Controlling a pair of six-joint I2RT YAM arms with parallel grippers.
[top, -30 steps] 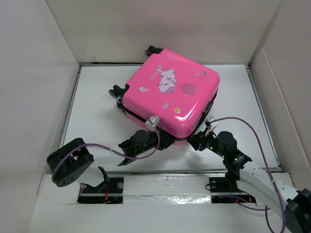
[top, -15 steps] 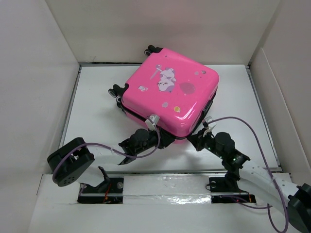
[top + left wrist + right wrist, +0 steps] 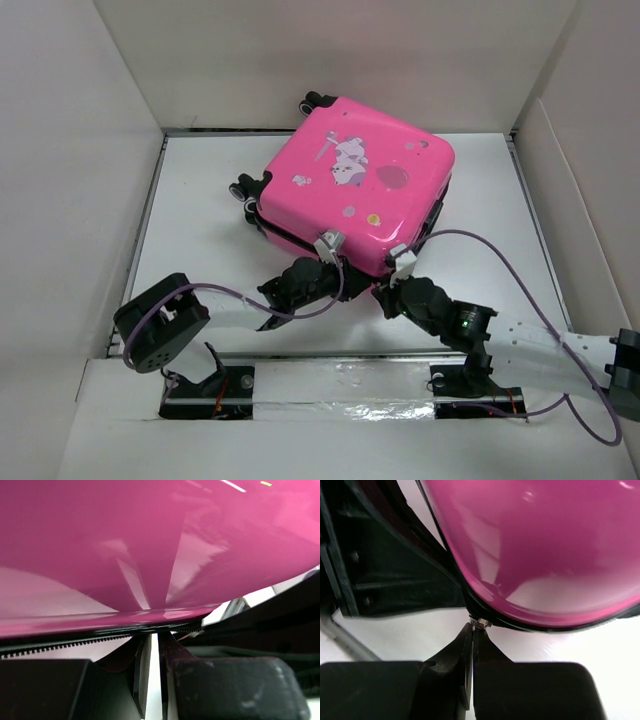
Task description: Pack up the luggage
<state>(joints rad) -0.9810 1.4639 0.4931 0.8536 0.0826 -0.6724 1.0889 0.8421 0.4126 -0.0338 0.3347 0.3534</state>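
Though overhead the arms' own wrists hide the fingertips, wrist views show the right gripper [image 3: 471, 629] pinching a small metal zipper pull [image 3: 481, 624] on the glossy hot-pink hard-shell suitcase [image 3: 350, 190] lying on the white table [image 3: 200, 230]. The left gripper [image 3: 152, 642] sits nearly closed at the seam, and whether it grips anything is unclear.

Left end effector [image 3: 334, 270] and right end effector [image 3: 384, 290] abut the luggage [image 3: 350, 195] (closed).

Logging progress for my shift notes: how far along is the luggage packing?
Done: the luggage lies closed, lid down. In hand: the right tool pinches a small metal zipper pull at the near seam; the left tool sits at that seam. Left: apparently zipping round; zipper teeth show there.
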